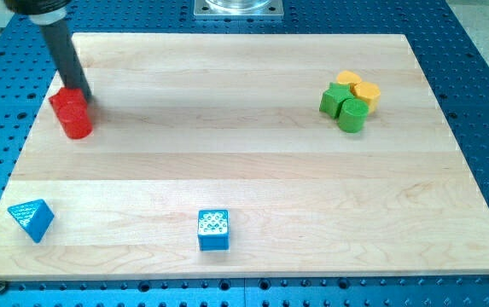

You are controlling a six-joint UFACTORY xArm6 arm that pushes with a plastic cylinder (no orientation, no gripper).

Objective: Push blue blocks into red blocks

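Observation:
Two red blocks sit together at the view's upper left: a red block [66,101] of unclear shape and a red cylinder [78,123] just below it. My tip [80,92] is at the upper right edge of the upper red block, touching or nearly touching it. A blue triangular block [32,219] lies at the view's lower left corner of the board. A blue cube [213,229] with a dotted top sits at the bottom centre-left. Both blue blocks are far from my tip and from the red blocks.
At the view's upper right is a tight cluster: two yellow blocks [357,86] and two green blocks [343,107], one of them a green cylinder [352,116]. The wooden board [244,162] rests on a blue perforated table. A metal mount [238,8] is at the top.

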